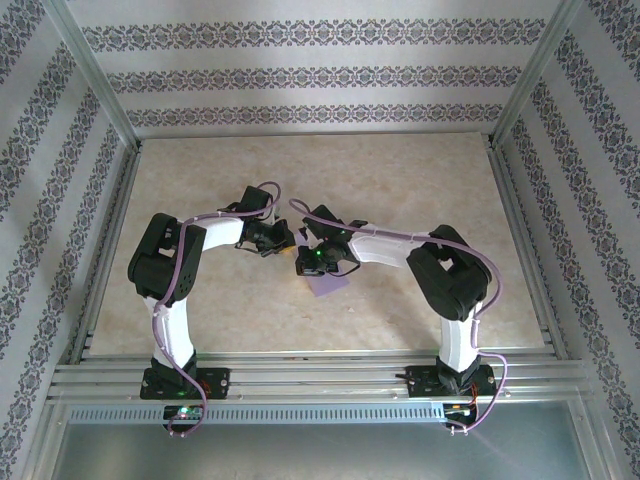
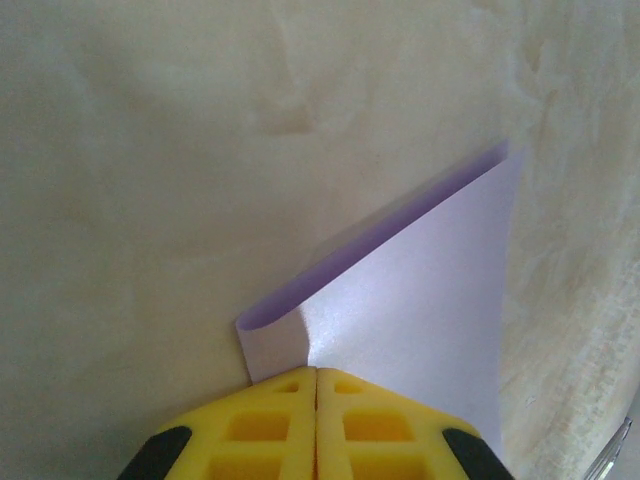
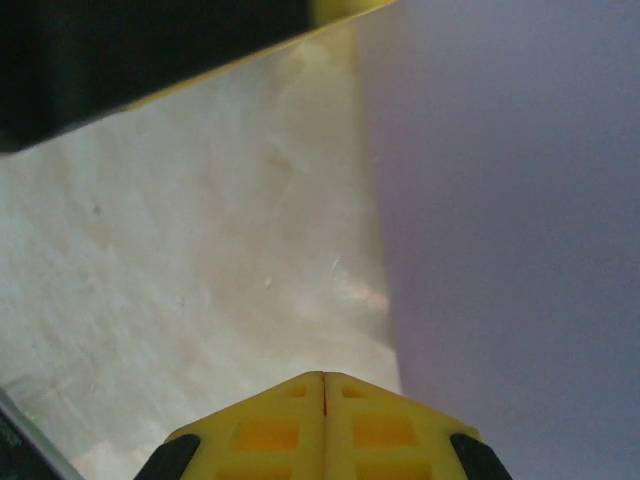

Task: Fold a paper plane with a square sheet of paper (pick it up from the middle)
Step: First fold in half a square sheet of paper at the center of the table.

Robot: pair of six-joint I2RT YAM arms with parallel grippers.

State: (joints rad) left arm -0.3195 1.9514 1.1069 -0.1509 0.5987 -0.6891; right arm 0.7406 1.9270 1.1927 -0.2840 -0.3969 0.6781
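Note:
The square sheet of paper [image 1: 330, 284] is pale lavender and lies mid-table, just under where the two grippers meet. In the left wrist view the sheet of paper [image 2: 430, 290] is bent over on itself, with a curled flap on the left. Its crease runs into the tips of my left gripper [image 2: 316, 370], which is shut on it. My right gripper [image 3: 323, 376] is shut with nothing between its pads. The sheet of paper [image 3: 510, 220] rises close beside its right finger. From above, the left gripper [image 1: 283, 243] and right gripper [image 1: 303, 265] almost touch. The paper plane is not finished yet.
The beige marbled table [image 1: 400, 180] is ringed by aluminium frame rails [image 1: 300, 370] and patterned walls [image 1: 320, 70]. The black and yellow body of the left gripper [image 3: 130, 60] hangs at the top left of the right wrist view.

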